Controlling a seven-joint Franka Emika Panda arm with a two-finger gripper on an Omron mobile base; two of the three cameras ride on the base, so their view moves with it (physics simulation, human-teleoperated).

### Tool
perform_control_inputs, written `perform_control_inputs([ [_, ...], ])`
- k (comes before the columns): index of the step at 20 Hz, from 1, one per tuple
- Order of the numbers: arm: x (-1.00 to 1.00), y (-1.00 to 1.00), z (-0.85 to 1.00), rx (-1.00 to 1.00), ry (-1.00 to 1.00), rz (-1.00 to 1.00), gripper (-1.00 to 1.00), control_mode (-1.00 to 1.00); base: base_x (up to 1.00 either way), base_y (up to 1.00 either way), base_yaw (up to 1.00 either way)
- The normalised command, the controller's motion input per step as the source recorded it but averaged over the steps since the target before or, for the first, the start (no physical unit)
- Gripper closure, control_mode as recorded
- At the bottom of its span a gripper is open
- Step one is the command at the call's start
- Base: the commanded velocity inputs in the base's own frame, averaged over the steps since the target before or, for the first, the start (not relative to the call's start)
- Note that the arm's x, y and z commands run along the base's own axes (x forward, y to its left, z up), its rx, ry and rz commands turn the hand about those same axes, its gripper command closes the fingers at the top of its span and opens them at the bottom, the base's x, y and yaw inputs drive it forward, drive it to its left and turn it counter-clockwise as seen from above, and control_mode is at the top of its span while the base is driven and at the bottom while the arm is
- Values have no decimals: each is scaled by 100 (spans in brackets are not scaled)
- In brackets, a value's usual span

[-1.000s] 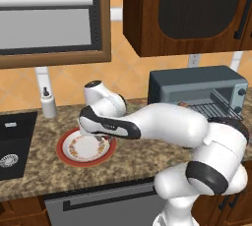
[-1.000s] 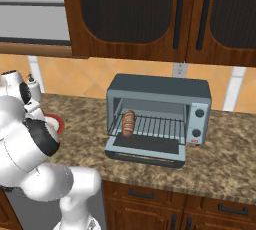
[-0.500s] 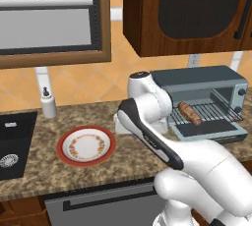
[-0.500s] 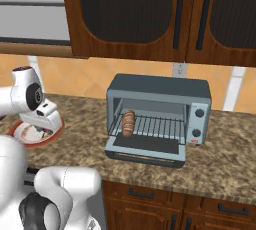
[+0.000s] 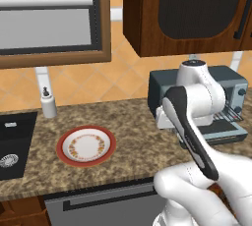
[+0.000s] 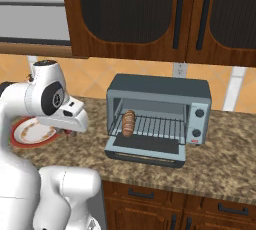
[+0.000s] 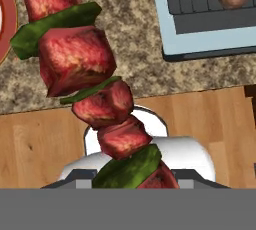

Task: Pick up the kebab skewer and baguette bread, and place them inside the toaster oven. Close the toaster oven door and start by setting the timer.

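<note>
- Looking along the hand view, you had the kebab skewer (image 7: 92, 86) running from the upper left down to the bottom centre, red meat chunks alternating with green pieces.
- The skewer's lower end sat at the gripper (image 7: 131, 179), whose jaws were pinching it; the fingertips themselves showed on either side of the food.
- In the right base view, the gripper (image 6: 68, 132) hung at centre left, over the counter (image 6: 95, 146) between the plate (image 6: 25, 133) and the toaster oven (image 6: 159, 116).
- The toaster oven door (image 6: 145, 151) lay dropped open, flat in front of the oven.
- The baguette bread (image 6: 128, 123) rested on the wire rack at the left end of the oven cavity.
- In the left base view, the plate (image 5: 86, 146) sat bare at lower left, beside the dark sink (image 5: 12, 144).
</note>
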Motion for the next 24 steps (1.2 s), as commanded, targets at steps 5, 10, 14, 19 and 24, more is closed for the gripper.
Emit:
perform_control_inputs([
  [5,-1,-100,38,7,0,3,100,-100,0,0,0],
  [10,0,-100,26,10,0,2,100,-100,0,0,0],
  [14,0,-100,1,10,-3,5,100,-100,0,0,0],
  [19,22,-96,-6,6,-4,7,100,-100,0,0,0],
  [24,28,-22,-44,8,-6,11,100,-100,0,0,0],
])
